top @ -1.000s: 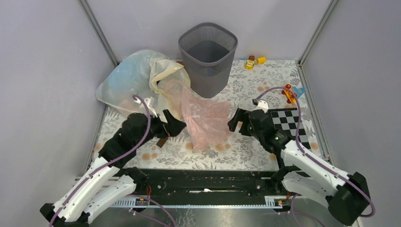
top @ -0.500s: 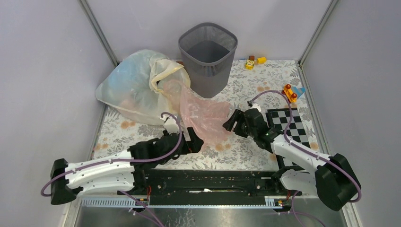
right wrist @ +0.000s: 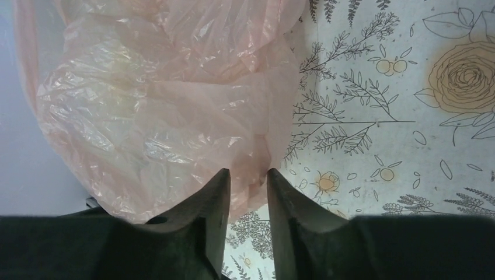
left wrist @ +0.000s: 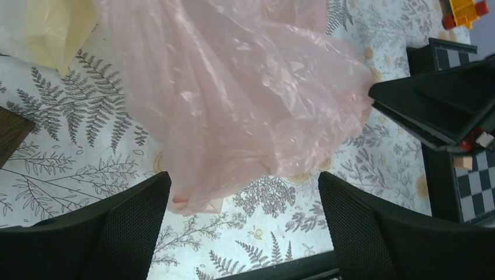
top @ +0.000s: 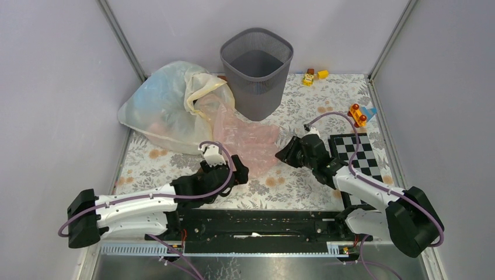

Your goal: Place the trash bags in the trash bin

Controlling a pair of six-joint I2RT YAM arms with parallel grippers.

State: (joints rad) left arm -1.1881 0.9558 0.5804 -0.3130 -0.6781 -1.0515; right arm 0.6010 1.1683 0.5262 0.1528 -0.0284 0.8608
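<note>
The pale-pink trash bag [top: 248, 143] lies crumpled on the flowered cloth, in front of the dark mesh trash bin [top: 257, 76] at the back. My left gripper [top: 240, 170] sits low at the bag's near edge. Its jaws are wide open in the left wrist view [left wrist: 242, 178], and the bag [left wrist: 233, 99] reaches down between the fingertips without touching them. My right gripper [top: 280, 154] is at the bag's right edge. In the right wrist view [right wrist: 248, 172] its fingers stand close together with a narrow gap, and a fold of the bag [right wrist: 157, 99] hangs between the tips.
A large cloudy whitish bag [top: 166, 105] with a cream rim lies left of the bin, touching the pink bag. A black-and-white checkerboard [top: 353, 154] lies under the right arm. Small toys [top: 357, 114] and blocks [top: 312, 76] sit at the back right. Grey walls close in three sides.
The left arm dropped low and swung right to the bag's near edge. The right gripper's jaws narrowed around the bag's right edge. The bag slumped flatter.
</note>
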